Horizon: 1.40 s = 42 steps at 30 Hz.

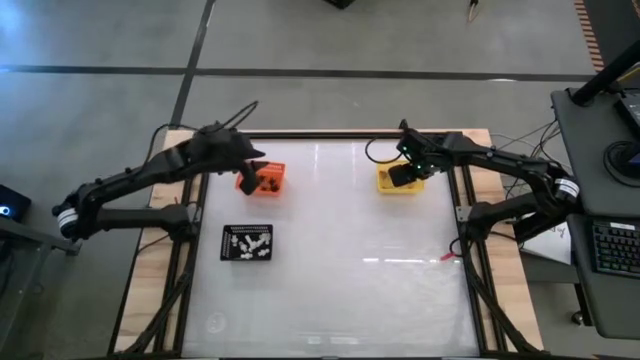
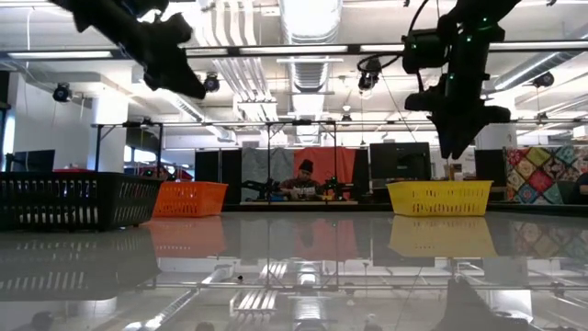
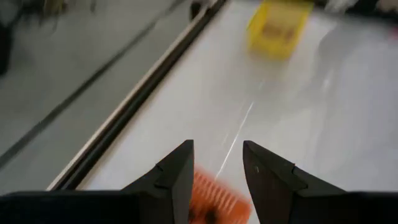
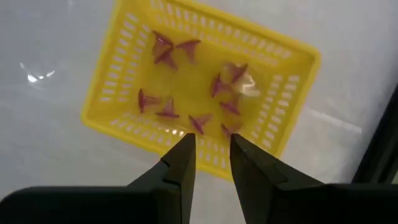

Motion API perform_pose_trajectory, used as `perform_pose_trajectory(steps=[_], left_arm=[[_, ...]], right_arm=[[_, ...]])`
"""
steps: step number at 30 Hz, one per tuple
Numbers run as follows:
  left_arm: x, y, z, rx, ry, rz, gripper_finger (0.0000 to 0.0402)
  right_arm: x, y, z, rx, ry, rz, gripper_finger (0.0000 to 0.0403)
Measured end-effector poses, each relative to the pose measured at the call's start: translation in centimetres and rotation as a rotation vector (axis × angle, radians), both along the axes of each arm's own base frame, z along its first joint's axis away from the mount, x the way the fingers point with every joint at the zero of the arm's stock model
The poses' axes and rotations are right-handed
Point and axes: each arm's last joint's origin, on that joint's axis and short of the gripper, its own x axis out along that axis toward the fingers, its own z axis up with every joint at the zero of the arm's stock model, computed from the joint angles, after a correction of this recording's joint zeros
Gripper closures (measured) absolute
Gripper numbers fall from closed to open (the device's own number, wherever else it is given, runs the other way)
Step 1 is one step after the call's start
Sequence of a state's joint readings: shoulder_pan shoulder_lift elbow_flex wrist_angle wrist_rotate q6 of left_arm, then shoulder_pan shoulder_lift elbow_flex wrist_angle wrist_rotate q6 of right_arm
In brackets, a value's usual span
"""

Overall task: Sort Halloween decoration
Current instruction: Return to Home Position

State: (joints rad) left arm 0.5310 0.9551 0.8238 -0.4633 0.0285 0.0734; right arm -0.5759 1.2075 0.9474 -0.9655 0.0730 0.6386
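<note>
The decoration is sorted into three trays. The yellow tray [image 4: 205,93] holds several purplish trinkets [image 4: 166,50], and the black tray [image 1: 247,243] holds white ones [image 1: 250,245]. A few dark ones lie in the orange tray [image 1: 262,180]. My left gripper [image 3: 217,149] is open and empty, raised over the orange tray [image 3: 214,196]. My right gripper [image 4: 212,140] is open and empty too, and hangs above the yellow tray's near wall. In the low view both grippers [image 2: 179,69] [image 2: 459,129] are well above the table.
The trays stand on a glossy white table [image 1: 350,290]: orange and yellow near the far edge, black toward the left. The middle and near part of the table show no objects. A person [image 2: 305,179] sits in the room beyond the table.
</note>
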Motion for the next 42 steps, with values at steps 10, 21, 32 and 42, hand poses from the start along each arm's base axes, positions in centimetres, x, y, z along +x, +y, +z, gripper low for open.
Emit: perform_pose_trajectory(steps=[10,21,32,42], left_arm=[[-2.8,-1.9,-1.8,0.004,-0.326,0.003,0.028],[-5.6,-3.4,-3.4,-0.034,-0.548,0.067,0.028],[-6.8,-4.0,-3.7,0.015,-0.591,0.095,0.028],[-7.3,-4.2,-3.4,0.033,-0.609,0.107,0.028]], right_arm=[[1.7,0.4,1.7,-0.227,-0.144,0.326,0.0328],[2.6,0.6,2.4,-0.44,-0.359,0.533,0.0319],[3.6,3.1,-1.9,-0.382,-0.728,0.788,0.033],[-0.1,5.1,-6.9,-0.275,-0.817,0.715,0.0323]])
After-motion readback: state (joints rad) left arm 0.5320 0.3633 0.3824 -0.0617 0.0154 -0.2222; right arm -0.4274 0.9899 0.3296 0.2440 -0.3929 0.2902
